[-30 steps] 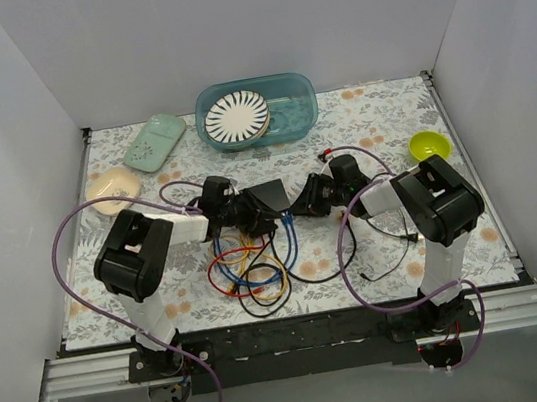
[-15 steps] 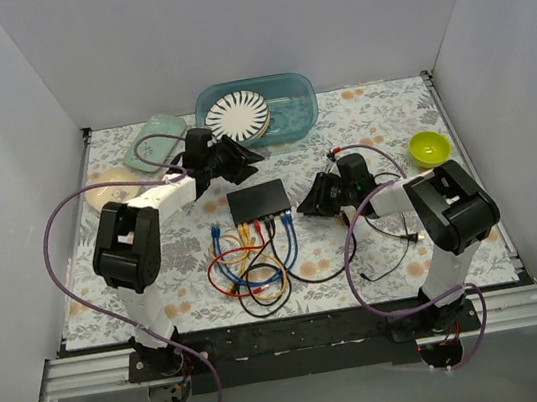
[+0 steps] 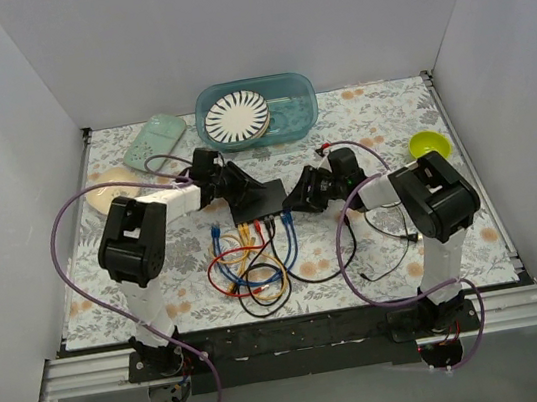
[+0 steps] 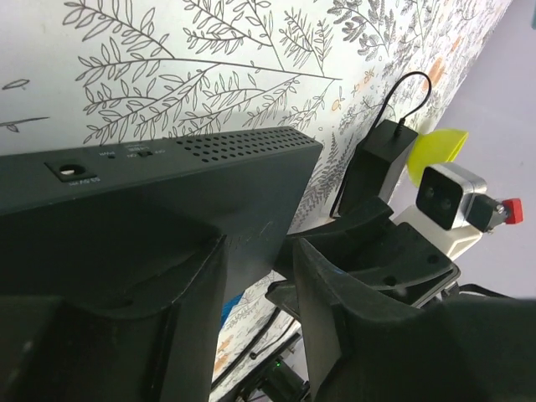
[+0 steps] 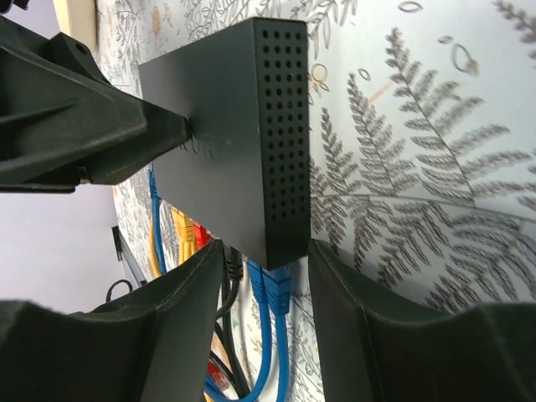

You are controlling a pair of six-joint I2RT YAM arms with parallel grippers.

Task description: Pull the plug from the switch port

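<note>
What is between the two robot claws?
The flat black switch box sits between the left gripper and the right gripper, in the top view.

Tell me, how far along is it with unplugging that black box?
Partly done, it looks: blue plugs lie loose left of the switch; the other coloured plugs still sit in the switch. In hand: the left gripper and right gripper bracket its ends, grip unclear. Left: pulling a plug out.

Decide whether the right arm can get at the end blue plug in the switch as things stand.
Probably yes. The right gripper is open at the switch corner, and the blue plug sits just ahead between its jaws with nothing across the way, though neighbouring cables crowd it.
</note>
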